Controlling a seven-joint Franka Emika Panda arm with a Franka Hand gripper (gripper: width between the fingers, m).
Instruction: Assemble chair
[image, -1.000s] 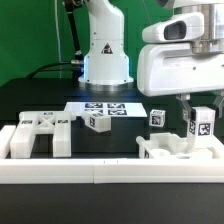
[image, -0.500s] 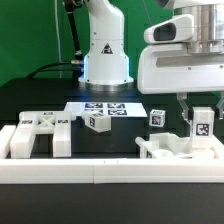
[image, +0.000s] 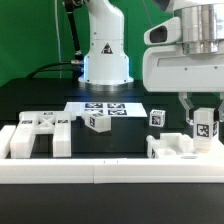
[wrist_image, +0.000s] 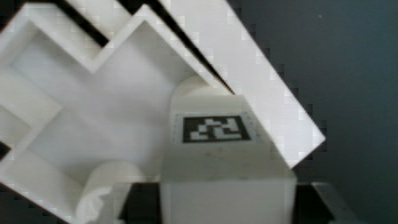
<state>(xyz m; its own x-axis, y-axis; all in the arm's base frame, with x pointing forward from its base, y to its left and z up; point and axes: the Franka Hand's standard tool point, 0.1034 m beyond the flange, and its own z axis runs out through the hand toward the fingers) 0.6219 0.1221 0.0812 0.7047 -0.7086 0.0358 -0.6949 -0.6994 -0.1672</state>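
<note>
In the exterior view my gripper hangs at the right, shut on an upright white chair block with a black-and-white tag. The block's lower end sits against a low white chair piece lying just behind the front rail. In the wrist view the tagged block fills the space between my dark fingers, and my gripper closes on its sides. The angular white piece lies beneath it.
A large white chair piece lies at the exterior view's left. Two small tagged cubes stand mid-table near the marker board. A long white rail runs along the front. The arm's base stands behind.
My gripper with the tagged block has shifted slightly toward the exterior view's right, and the low white piece under it has slid the same way.
</note>
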